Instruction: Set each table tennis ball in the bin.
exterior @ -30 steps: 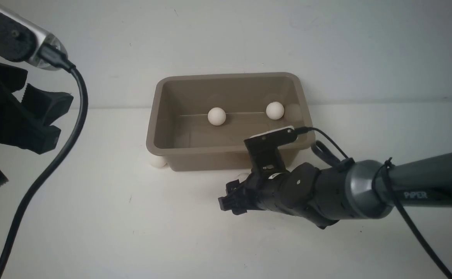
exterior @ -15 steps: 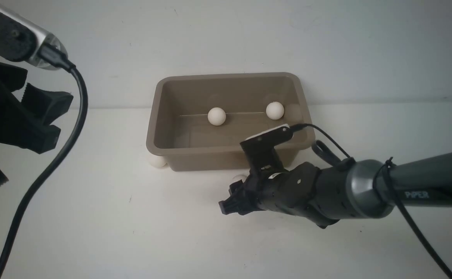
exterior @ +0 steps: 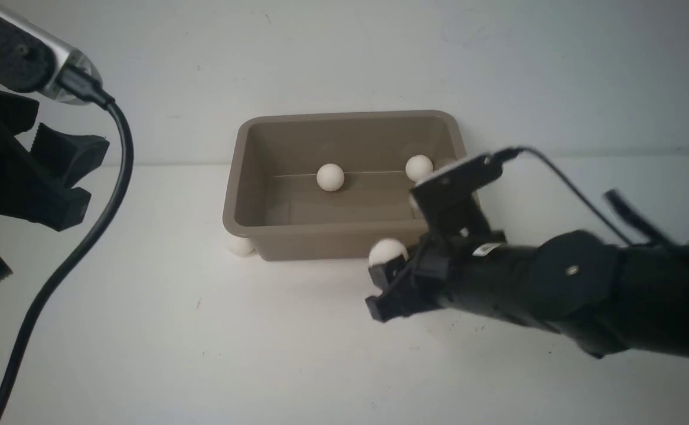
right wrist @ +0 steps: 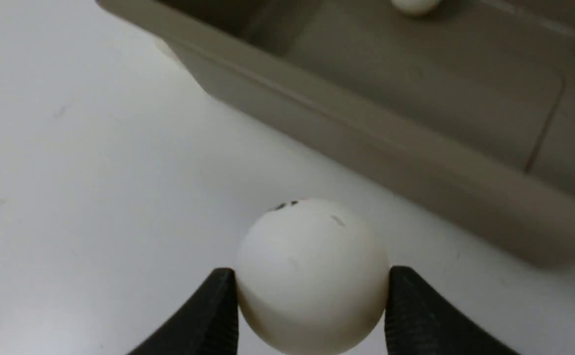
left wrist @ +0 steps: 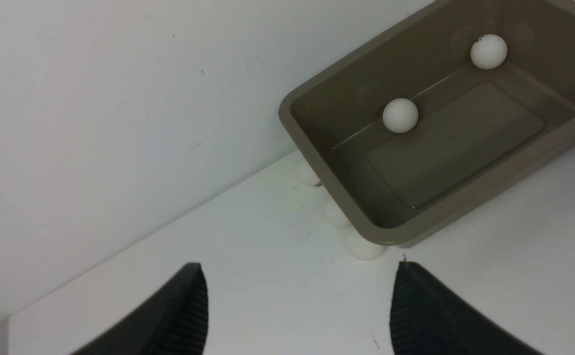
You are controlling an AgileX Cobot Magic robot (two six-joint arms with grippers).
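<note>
Table tennis ball [right wrist: 312, 276] | now clamped in my right gripper [exterior: 379, 289], raised off the table [exterior: 143, 354] | next: carry over bin [exterior: 344, 116] rim | left gripper [left wrist: 299, 266] spread, empty

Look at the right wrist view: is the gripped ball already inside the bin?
No, the right end effector holds the ball outside the bin, short of its near wall.

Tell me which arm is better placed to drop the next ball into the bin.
The right: right claw grips a ball close to the bin; left claw hangs open, empty, farther away.
</note>
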